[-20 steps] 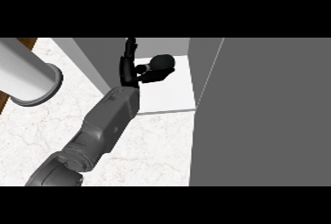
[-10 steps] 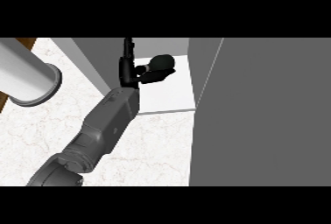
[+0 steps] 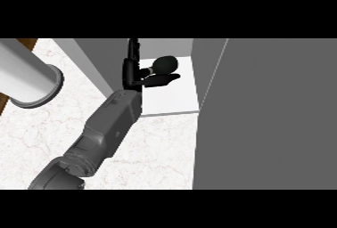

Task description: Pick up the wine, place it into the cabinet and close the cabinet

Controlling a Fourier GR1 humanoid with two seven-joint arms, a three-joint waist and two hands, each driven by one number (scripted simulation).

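Head view: one grey forearm (image 3: 108,129) comes in from the lower left and runs diagonally up across the marbled worktop (image 3: 151,147) into the open cabinet (image 3: 168,95). By where it enters it looks like the left arm. Left hand (image 3: 135,71) is black and sits at the cabinet's left inner wall, fingers pointing up toward the back, thumb out to the right. Fingers look mostly straight, not wrapped round anything I can make out.

Wine (image 3: 163,66) shows as a dark rounded shape on the cabinet's white floor, just right of the hand and touching or nearly touching the thumb; can't tell which, black on black.

Cabinet door (image 3: 270,116) is the big grey panel filling the right side, swung open, edge running top to bottom.

Large grey cylinder (image 3: 30,78) lies at the upper left on the worktop, well apart from the hand.

Right hand doesn't show.
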